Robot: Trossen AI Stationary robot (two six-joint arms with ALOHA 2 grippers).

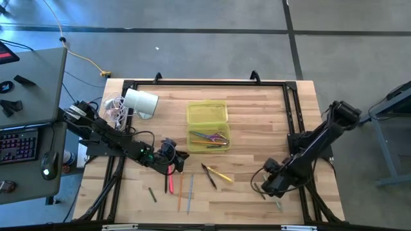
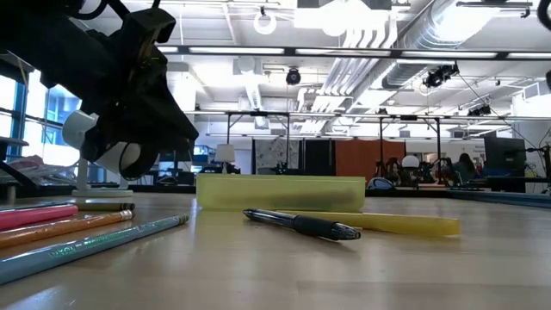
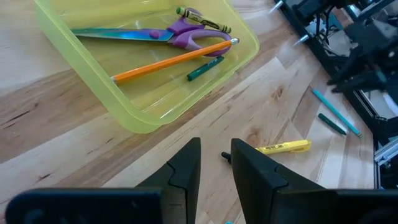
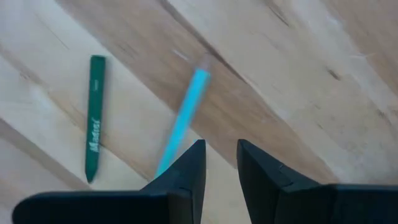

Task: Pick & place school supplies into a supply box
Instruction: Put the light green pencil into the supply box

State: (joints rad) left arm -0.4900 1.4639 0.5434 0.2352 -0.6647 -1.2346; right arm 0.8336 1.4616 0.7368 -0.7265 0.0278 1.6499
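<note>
The right gripper [image 4: 219,163] hangs low over a light blue pencil [image 4: 181,121] near the table's right edge, jaws slightly apart and empty, apparently lining up to grasp it. The left gripper [image 3: 214,165], jaws parted and empty, waits near the yellow box [image 1: 207,114], which already holds scissors [image 3: 155,36], a pencil and crayons.

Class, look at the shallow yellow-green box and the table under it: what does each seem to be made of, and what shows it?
The shallow yellow-green box looks like glossy translucent plastic: the wood shows through its walls. The table looks like light wood in joined strips, smooth-finished: grain lines and seams run along it.
</note>
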